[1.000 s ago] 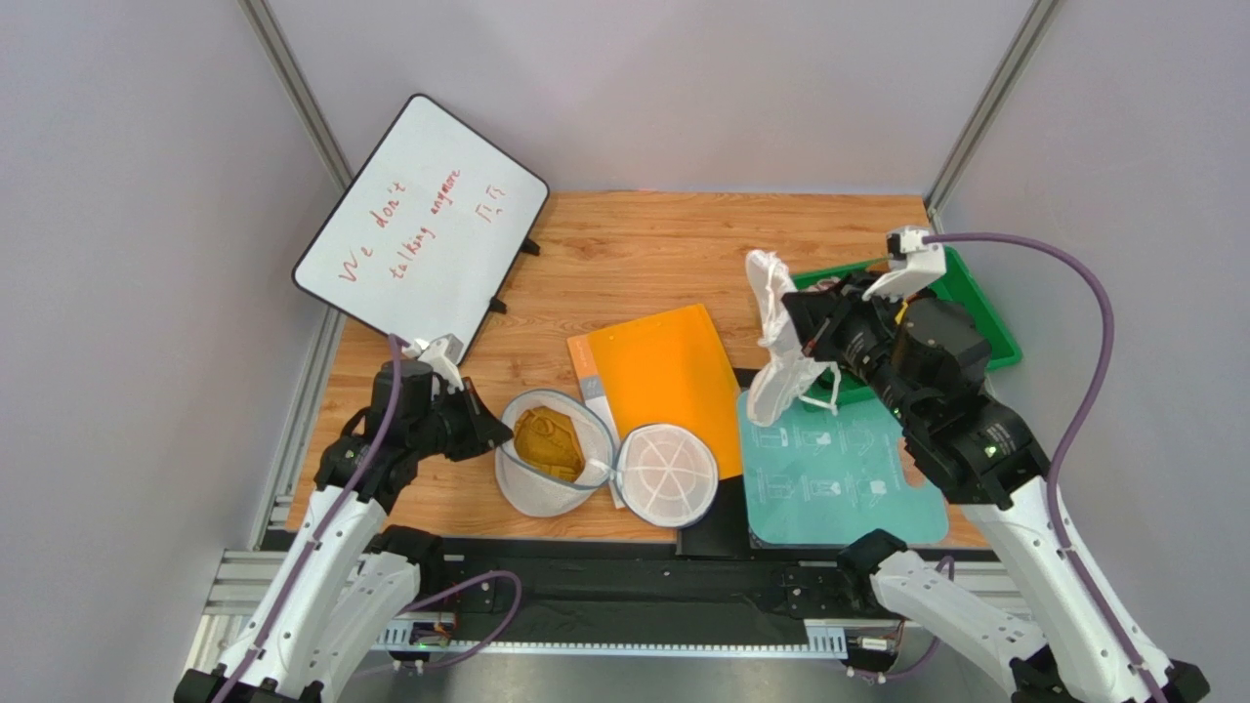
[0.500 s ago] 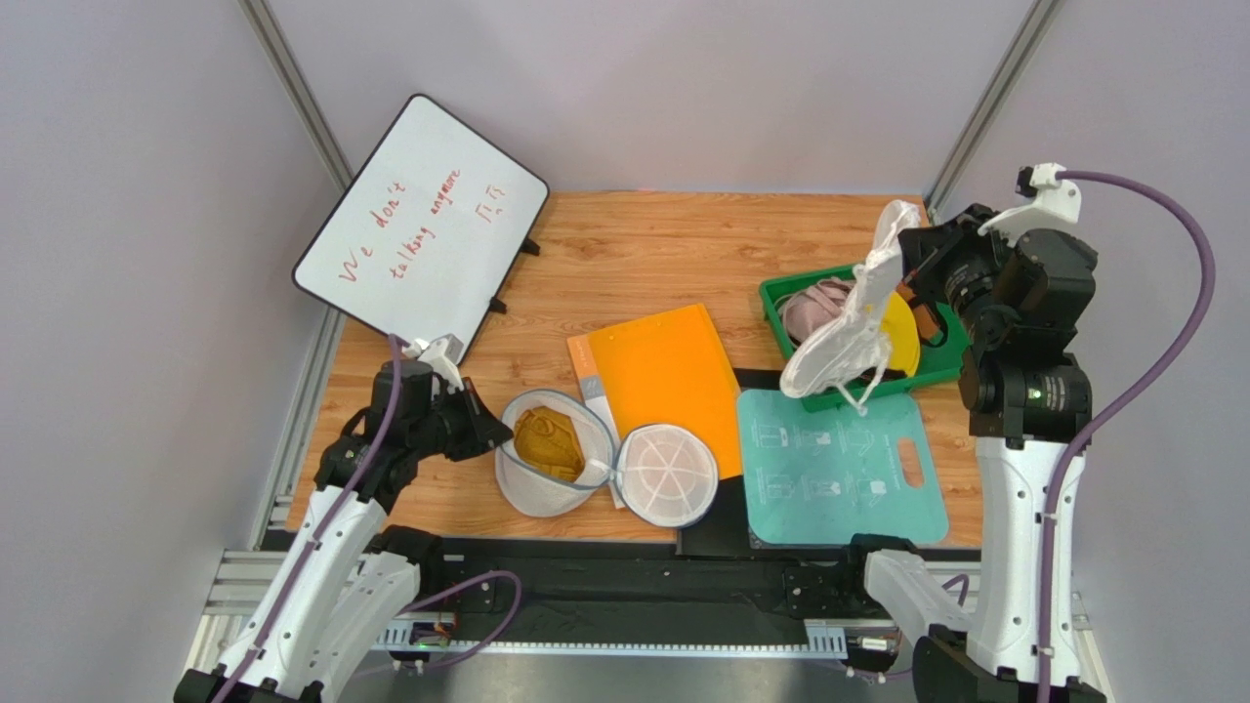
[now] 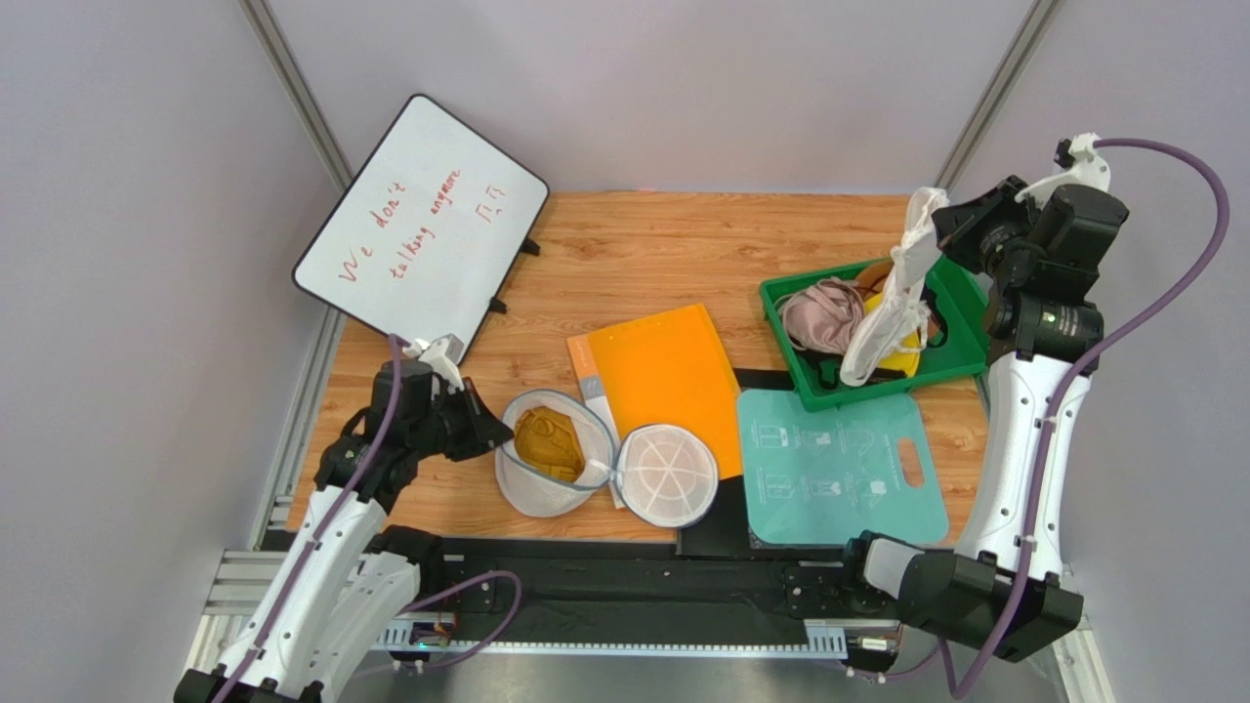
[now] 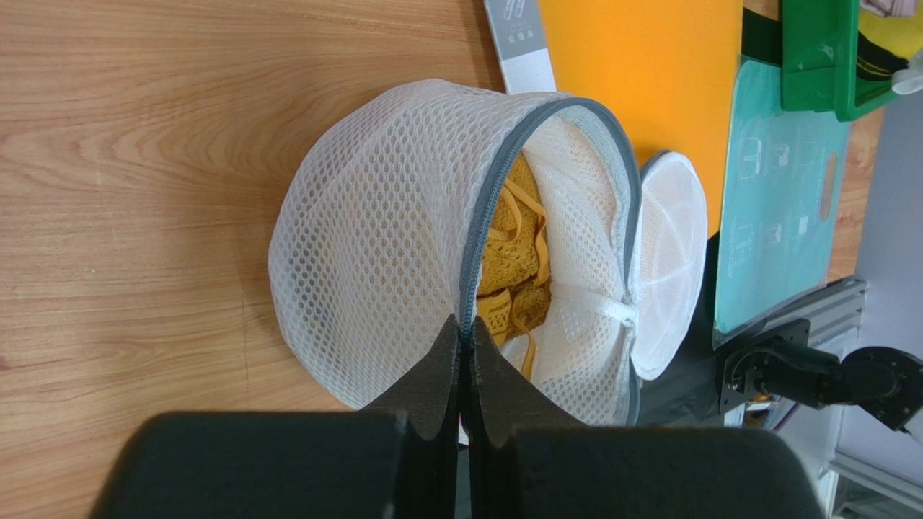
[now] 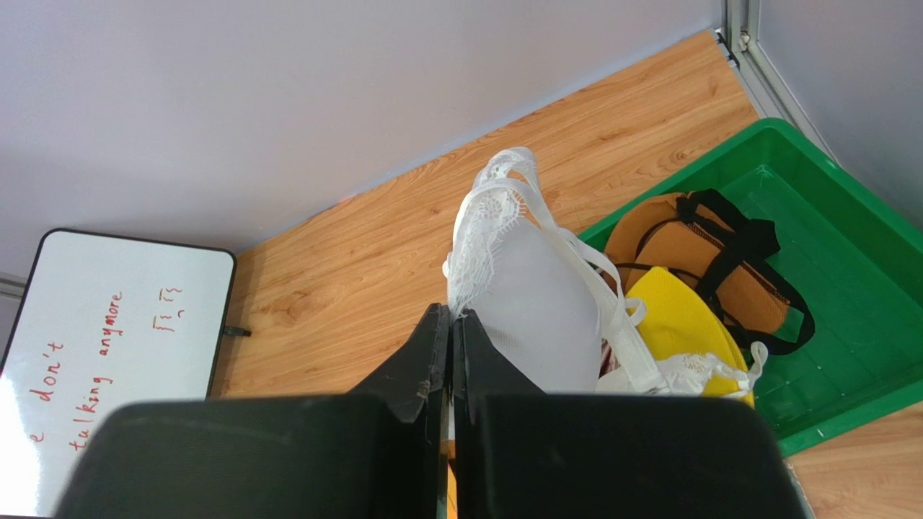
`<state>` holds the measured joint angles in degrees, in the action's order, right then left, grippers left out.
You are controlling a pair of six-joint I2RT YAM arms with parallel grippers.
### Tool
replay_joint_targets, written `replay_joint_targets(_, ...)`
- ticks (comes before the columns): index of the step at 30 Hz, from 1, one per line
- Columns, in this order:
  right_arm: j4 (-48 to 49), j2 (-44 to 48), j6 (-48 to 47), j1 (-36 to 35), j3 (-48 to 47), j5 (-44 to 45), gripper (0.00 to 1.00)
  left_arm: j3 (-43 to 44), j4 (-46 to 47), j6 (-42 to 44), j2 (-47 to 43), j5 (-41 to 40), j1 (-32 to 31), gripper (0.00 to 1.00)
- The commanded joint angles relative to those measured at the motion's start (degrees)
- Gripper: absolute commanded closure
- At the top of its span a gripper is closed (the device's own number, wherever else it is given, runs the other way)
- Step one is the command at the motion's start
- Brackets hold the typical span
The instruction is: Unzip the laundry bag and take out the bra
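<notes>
The laundry bag [image 3: 531,484] lies open on the wood near my left arm, its round lid [image 3: 668,475] flopped to the right. The mustard-brown bra [image 3: 547,441] sits inside it, also seen in the left wrist view [image 4: 518,254]. My left gripper [image 3: 489,438] is shut on the bag's grey zipper rim [image 4: 488,216] at its left edge. My right gripper [image 3: 939,235] is shut on a white lacy bra [image 3: 895,293] that hangs over the green bin [image 3: 881,384]; in the right wrist view the jaws [image 5: 450,314] pinch its lace edge [image 5: 477,233].
The green bin [image 5: 856,324] holds a pale pink bra [image 3: 822,315], a bright yellow bra [image 5: 677,324] and a tan one with black straps [image 5: 693,243]. An orange board [image 3: 668,366], a teal cutting mat [image 3: 837,469] and a propped whiteboard [image 3: 418,220] are also on the table.
My right arm has swung from over the teal mat to the back right, carrying the white bra over the green bin. The left arm and the bag have not moved.
</notes>
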<state>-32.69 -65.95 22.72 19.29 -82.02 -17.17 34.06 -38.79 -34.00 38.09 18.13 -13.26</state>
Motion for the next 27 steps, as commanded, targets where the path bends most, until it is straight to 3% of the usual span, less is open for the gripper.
replay_joint_targets(1, 5.1, -2.0, 0.9, 0.4, -4.1, -3.1, 1.0, 1.8, 1.2, 1.5, -0.6, 0.9, 0.2, 1.0)
replay_joint_targets(13, 8.5, -4.2, 1.7, 0.3, 8.1, 3.3, 1.0, 1.7, 1.3, 1.6, -0.7, 1.7, 0.2, 1.0)
replay_joint_targets(27, 10.8, -13.3, 2.2, 0.3, 10.9, 24.1, 1.0, 1.7, 1.1, 1.5, -0.3, 1.3, 0.2, 1.0)
